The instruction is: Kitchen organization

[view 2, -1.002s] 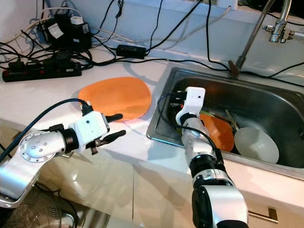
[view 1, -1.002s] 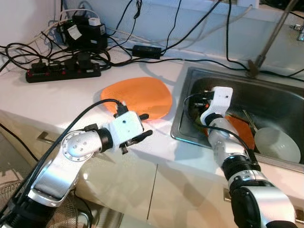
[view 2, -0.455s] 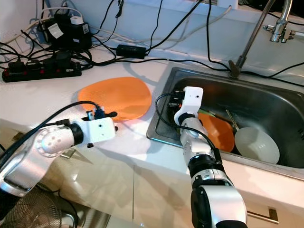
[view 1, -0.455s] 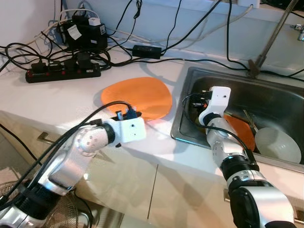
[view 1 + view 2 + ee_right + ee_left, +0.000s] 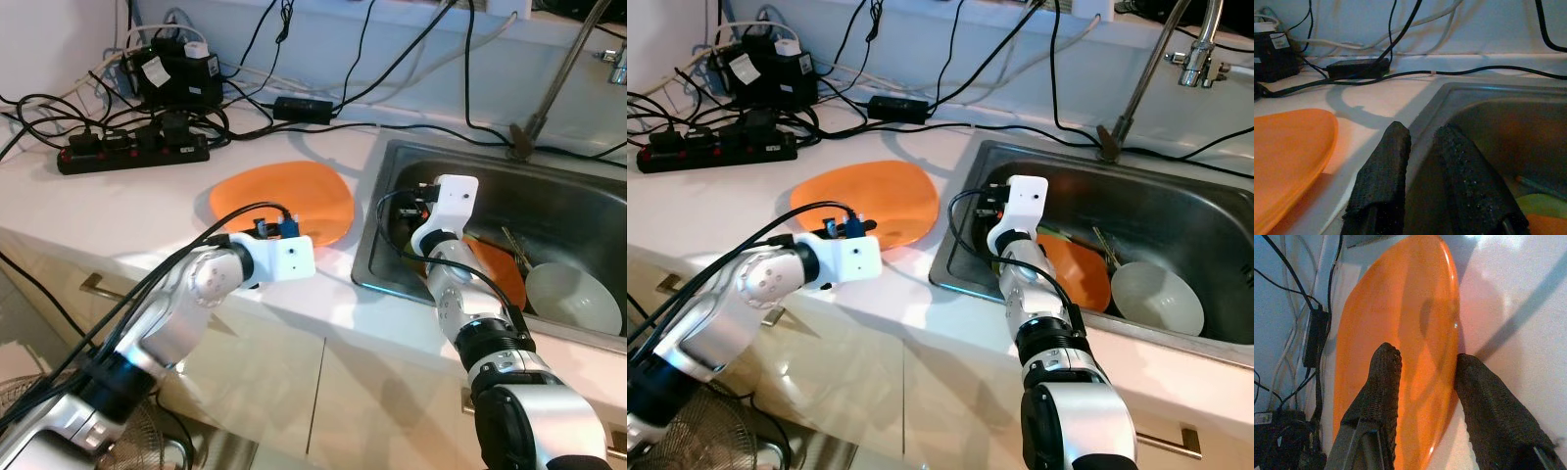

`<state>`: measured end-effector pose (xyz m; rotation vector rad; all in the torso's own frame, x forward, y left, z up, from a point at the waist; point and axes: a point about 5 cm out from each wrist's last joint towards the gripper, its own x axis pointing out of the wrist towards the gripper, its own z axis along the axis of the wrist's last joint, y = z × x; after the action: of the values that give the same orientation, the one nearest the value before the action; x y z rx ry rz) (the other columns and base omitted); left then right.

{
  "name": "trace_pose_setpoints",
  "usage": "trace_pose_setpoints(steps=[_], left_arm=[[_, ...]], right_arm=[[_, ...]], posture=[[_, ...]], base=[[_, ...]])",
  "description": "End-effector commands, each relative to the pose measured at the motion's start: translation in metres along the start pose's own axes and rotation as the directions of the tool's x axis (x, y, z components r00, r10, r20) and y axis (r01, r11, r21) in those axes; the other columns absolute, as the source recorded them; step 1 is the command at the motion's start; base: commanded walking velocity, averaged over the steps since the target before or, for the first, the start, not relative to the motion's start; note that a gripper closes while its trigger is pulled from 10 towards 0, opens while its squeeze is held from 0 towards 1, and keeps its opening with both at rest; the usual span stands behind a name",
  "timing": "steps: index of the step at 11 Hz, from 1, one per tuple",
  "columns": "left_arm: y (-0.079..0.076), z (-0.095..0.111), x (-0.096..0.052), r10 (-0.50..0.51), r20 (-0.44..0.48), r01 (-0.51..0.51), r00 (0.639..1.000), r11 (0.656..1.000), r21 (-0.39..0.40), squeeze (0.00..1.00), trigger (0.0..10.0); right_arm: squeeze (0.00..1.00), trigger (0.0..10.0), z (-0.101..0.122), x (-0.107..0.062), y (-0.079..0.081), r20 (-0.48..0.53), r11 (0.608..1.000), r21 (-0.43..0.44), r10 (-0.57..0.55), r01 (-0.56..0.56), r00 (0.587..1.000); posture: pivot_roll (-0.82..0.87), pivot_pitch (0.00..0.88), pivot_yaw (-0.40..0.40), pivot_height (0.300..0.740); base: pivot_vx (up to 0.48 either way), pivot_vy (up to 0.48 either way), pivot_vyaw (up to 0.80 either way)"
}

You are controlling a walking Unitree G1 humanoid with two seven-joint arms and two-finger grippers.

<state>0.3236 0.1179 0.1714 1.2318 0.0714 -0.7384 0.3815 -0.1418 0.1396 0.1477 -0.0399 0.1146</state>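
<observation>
An orange plate (image 5: 284, 201) lies flat on the white counter (image 5: 118, 211), left of the sink. My left gripper (image 5: 1427, 357) is open at its near rim, one finger (image 5: 1385, 382) over the plate's face and the other finger (image 5: 1476, 391) beside the rim on the counter. In the eye views its white wrist block (image 5: 289, 259) hides the fingers. My right gripper (image 5: 1422, 132) hangs at the sink's left wall, fingers nearly together with nothing between them. A second orange plate (image 5: 495, 269) and a white bowl (image 5: 573, 299) lie in the steel sink (image 5: 377, 211).
A black power strip (image 5: 132, 155), adapters and many cables crowd the back of the counter. The faucet (image 5: 549, 88) rises behind the sink. Utensils (image 5: 514, 250) lie by the plate in the sink. The counter's front edge runs just below my left wrist.
My left arm has swung forward from the counter's front edge and turned, bringing its fingers onto the orange plate's near rim. The right arm has stayed in place.
</observation>
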Motion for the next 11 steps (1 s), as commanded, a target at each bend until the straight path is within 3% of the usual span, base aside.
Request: trace_pose_setpoints(steps=[1, 4, 11], left_arm=[[-0.018, -0.011, 0.01, -0.083, -0.068, 0.083, 0.994, 0.996, 0.009, 0.0, 10.0], [-0.026, -0.022, 0.031, -0.108, -0.171, 0.114, 0.979, 0.993, 0.023, 0.0, 10.0], [-0.026, -0.023, 0.032, -0.107, -0.174, 0.112, 0.979, 0.993, 0.021, 0.0, 10.0]], right_arm=[[0.0, 10.0, 0.004, 0.001, -0.001, 0.005, 1.0, 0.002, -0.006, 0.006, 1.0], [0.0, 10.0, 0.004, 0.001, 0.0, 0.008, 1.0, 0.001, -0.004, 0.004, 1.0], [0.0, 10.0, 0.004, 0.001, 0.0, 0.009, 1.0, 0.001, -0.004, 0.004, 1.0]], posture=[[0.25, 0.002, -0.028, 0.74], [0.24, 0.004, -0.026, 0.74], [0.24, 0.004, -0.026, 0.74]], base=[[0.0, 0.0, 0.0], [0.0, 0.0, 0.0], [0.0, 0.0, 0.0]])
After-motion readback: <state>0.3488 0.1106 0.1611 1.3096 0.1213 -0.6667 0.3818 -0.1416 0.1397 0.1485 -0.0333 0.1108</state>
